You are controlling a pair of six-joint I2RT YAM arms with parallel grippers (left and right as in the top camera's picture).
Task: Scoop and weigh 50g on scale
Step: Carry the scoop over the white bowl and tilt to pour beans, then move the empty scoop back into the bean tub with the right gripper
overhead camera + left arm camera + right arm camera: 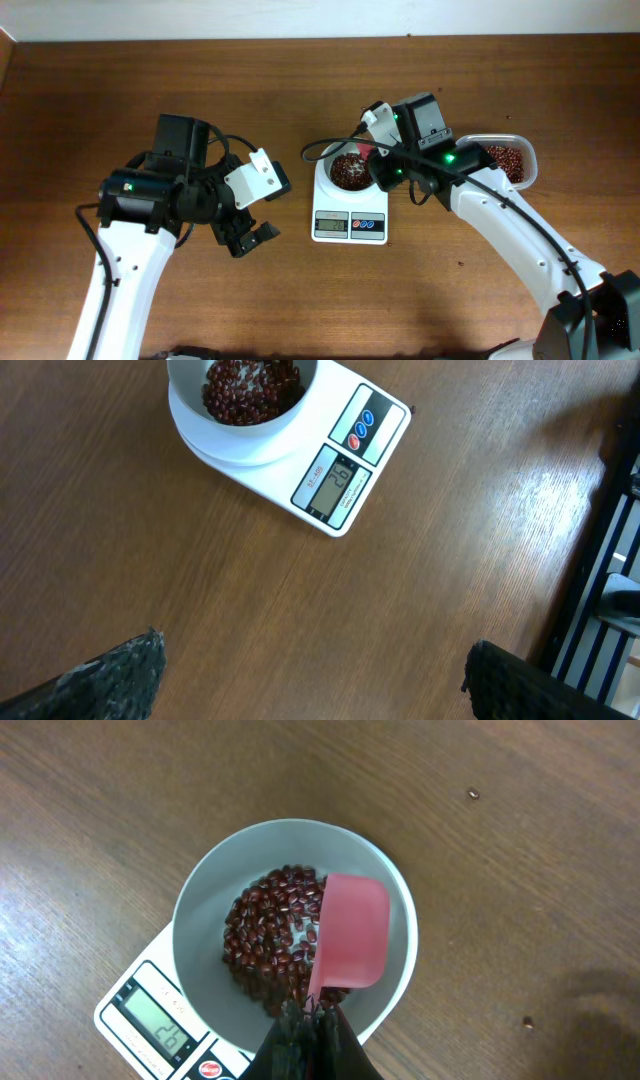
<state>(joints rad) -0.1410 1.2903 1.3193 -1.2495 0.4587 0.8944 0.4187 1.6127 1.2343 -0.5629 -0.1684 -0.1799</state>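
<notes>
Tipping beans [265, 925] onto the scale [195, 935] is judged under way, scoop [352, 930] clamped in the right end effector [308, 1015]; another scoopful is likely needed.

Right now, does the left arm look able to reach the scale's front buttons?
Probably yes. The open left gripper hangs over bare table just left of the scale, nothing between. The right gripper holds the pink scoop over the bowl, clear of the buttons.

Your overhead looks straight down on the table [300, 300]; both wrist views, closer, share the scale [340, 470].
</notes>
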